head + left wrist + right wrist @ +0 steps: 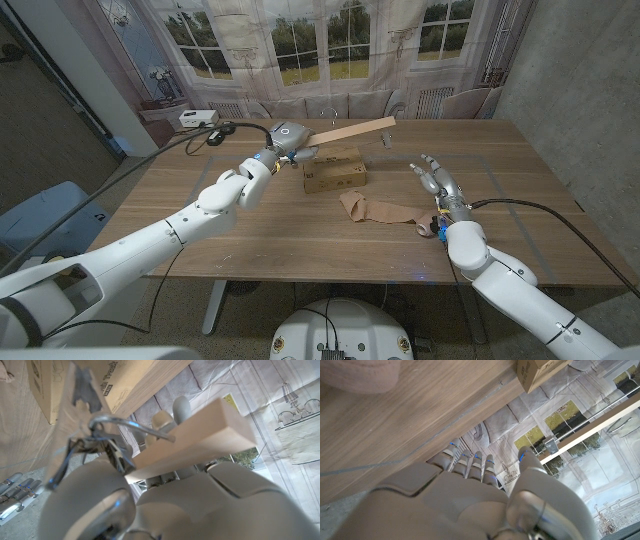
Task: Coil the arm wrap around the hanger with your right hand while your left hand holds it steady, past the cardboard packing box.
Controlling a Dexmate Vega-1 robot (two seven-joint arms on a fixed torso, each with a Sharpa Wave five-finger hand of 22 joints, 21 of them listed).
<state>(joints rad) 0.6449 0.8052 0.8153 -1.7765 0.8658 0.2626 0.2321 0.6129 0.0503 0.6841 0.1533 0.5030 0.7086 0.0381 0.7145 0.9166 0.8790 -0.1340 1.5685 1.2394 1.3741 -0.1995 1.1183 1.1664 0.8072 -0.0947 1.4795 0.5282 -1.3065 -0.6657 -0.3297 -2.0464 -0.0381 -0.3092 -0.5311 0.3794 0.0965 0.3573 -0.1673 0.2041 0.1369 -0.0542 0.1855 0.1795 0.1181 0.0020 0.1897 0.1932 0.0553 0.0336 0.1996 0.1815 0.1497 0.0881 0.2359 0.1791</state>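
1. Left robot hand [285,137] grips the pale wooden hanger with a metal hook [350,130] at its middle, above the wooden bench [200,180] at about eleven o'clock from the bench's middle; the left wrist view shows its fingers [181,410] closed around the wooden bar [200,435], with the wire hook [125,425] just beside them.
2. From that grip the hanger's bar runs out towards two o'clock, raised clear of the bench top and tilted a little upward at its far end, where a small metal clip [385,140] hangs.
3. Right robot hand [437,183] holds nothing; its fingers are stretched out and slightly apart, pointing towards eleven o'clock, over the bench at about three o'clock from the middle. It does not touch the bench top.
4. Just under the hanger, the small brown cardboard packing box with dark print [334,170] sits on the bench near its middle, at about twelve o'clock.
5. Lying loose on the bench at about five o'clock from the box, the tan crumpled fabric arm wrap [380,210] reaches from near the box towards the right robot hand, and its near end lies just beside that hand's wrist.
6. At the bench's far left corner, at about ten o'clock, there is a small white box [198,118] with black cables [225,130] beside it.
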